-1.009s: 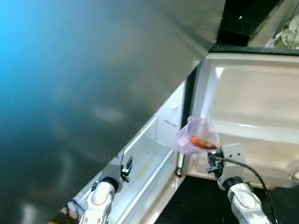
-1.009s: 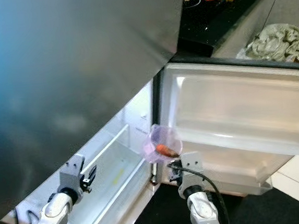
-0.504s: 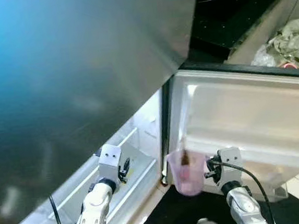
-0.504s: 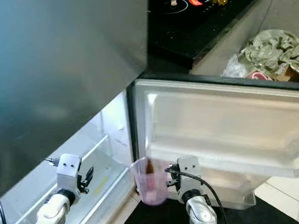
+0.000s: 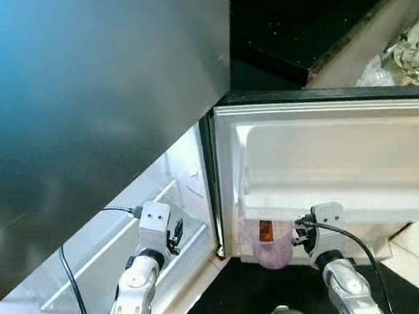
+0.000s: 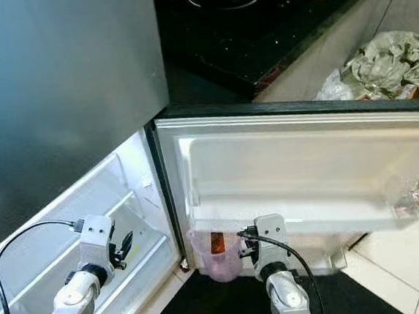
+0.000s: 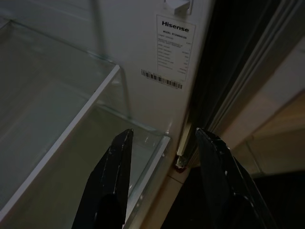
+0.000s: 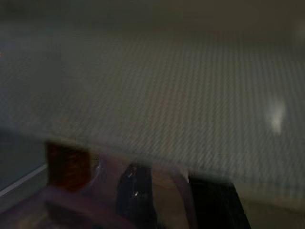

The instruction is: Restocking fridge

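Right gripper (image 6: pixel 241 251), nearest the camera, holds a translucent pink plastic cup (image 6: pixel 216 254) upright by its rim, fingers clamped on the cup wall. Something small and brown-orange sits inside the cup; too blurred to name. The cup hangs at the lower edge of the open white fridge door (image 6: pixel 299 171), touching or just in front of the bottom clear door bin (image 6: pixel 328 253); which of the two I cannot tell. The right wrist view is blurred, showing the cup rim against a pale ribbed surface.

Left gripper (image 7: pixel 162 179) is empty, its two black fingers spread apart, hovering at the near edge of the clear glass fridge shelf (image 7: pixel 71 124), close to the door hinge side. A white rating label (image 7: pixel 172 52) with printed text and a barcode is on the inner wall beyond the fingers.

Farther off: the grey stainless upper door panel (image 5: pixel 87 101) fills the upper left. Beyond the fridge, a black glass cooktop (image 6: pixel 256 20) is set into the worktop, and a crumpled pale plastic bag (image 6: pixel 388 64) lies toward the right edge.

Progress, as judged: the cup is brought to the fridge but not yet set down. Shelf and door bins look bare, so restocking is at an early stage. Left to do: place the cup in a bin or on the shelf, release, fetch more.
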Controlling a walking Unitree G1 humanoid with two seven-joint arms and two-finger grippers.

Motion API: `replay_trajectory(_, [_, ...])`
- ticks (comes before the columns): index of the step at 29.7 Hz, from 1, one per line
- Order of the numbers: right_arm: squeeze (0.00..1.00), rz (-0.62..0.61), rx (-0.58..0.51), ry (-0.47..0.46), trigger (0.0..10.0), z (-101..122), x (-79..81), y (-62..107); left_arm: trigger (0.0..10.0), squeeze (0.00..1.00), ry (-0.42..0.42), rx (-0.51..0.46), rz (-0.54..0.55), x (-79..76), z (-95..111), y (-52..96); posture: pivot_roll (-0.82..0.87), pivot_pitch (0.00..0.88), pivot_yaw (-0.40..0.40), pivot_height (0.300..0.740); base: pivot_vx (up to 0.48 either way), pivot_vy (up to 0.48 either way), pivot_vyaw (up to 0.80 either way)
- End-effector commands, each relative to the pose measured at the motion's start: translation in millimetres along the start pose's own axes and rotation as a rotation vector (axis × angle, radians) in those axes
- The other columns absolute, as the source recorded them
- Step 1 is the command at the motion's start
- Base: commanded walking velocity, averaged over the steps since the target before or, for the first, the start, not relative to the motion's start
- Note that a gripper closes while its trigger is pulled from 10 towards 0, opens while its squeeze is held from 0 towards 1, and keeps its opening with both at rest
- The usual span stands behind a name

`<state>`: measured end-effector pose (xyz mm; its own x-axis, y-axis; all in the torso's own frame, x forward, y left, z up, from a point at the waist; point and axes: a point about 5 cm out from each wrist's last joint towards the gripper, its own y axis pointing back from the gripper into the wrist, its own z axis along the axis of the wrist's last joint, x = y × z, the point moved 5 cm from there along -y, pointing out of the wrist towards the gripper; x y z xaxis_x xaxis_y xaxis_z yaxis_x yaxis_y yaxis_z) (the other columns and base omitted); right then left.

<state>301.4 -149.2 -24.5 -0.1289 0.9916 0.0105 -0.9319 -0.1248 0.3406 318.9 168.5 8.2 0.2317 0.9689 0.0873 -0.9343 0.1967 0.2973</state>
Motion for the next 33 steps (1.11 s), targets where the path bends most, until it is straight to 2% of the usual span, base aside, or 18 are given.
replay_trajectory(1, [0.00, 0.031, -0.032, -0.014, 10.0, 6, 6.1, -0.1, 10.0, 0.00, 0.009, 0.019, 0.005, 1.2, -7, 3.2, -0.06, 0.134, 0.011, 0.740, 0.000, 0.000, 0.00])
replay_trajectory(6, [0.00, 0.071, -0.027, -0.016, 10.0, 4, 13.5, 1.2, 10.0, 0.00, 0.010, 0.027, 0.003, 1.1, -10, 4.1, -0.06, 0.135, 0.010, 0.740, 0.000, 0.000, 0.00])
replay_trajectory(12, [0.00, 0.097, -0.006, -0.023, 10.0, -2, 18.8, 3.1, 10.0, 0.00, -0.001, 0.089, -0.008, 1.2, -29, 11.6, -0.06, 0.136, 0.011, 0.740, 0.000, 0.000, 0.00])
replay_trajectory(17, [0.00, 0.093, 0.028, 0.019, 10.0, -11, 16.8, 5.7, 10.0, 0.00, -0.016, 0.138, -0.002, 3.6, -46, 21.0, -0.06, 0.139, 0.009, 0.740, 0.000, 0.000, 0.00])
replay_trajectory(33, [0.00, 0.089, 0.050, 0.025, 10.0, -15, 14.0, 6.7, 10.0, 0.00, -0.013, 0.133, 0.001, 2.0, -45, 19.2, -0.06, 0.142, 0.006, 0.740, 0.000, 0.000, 0.80])
